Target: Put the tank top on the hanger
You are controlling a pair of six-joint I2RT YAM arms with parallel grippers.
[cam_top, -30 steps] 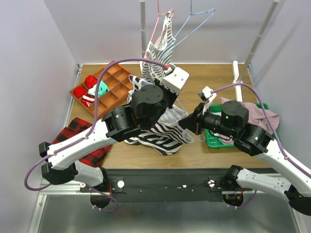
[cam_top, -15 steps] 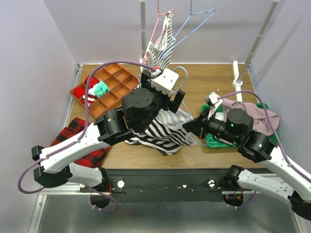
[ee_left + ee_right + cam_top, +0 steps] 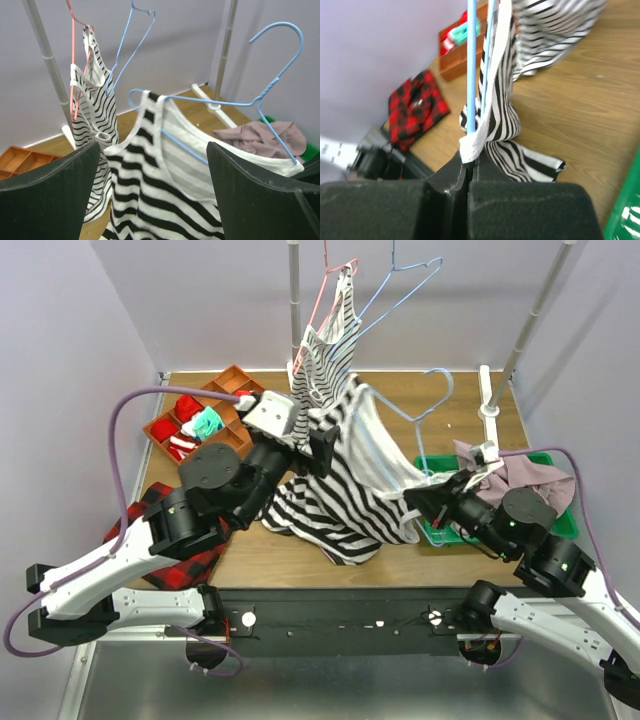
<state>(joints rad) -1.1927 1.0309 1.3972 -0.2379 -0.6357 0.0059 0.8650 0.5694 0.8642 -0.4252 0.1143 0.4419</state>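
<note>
The tank top [image 3: 345, 475], with wide black and white stripes, hangs over the light-blue hanger [image 3: 425, 410], and its hem trails on the table. In the left wrist view the tank top [image 3: 150, 200] has the hanger [image 3: 225, 102] threaded under its straps, with the hook up at the right. My left gripper [image 3: 315, 448] is open just left of the cloth and holds nothing; its dark fingers [image 3: 50, 195] frame that view. My right gripper [image 3: 470, 162] is shut on the hanger [image 3: 471, 65] wire and on the white edge of the tank top [image 3: 500, 115].
A pink hanger with a finer-striped top [image 3: 335, 325] and a bare blue hanger [image 3: 400, 290] hang on the rail behind. An orange compartment tray [image 3: 215, 410] sits far left, and a red plaid cloth [image 3: 165, 530] near left. A green bin [image 3: 436, 530] holds a mauve garment [image 3: 520, 475] at the right.
My left gripper opened, let go of the tank top and drew back to the left. My right gripper pulled the hanger right, spreading the tank top over it.
</note>
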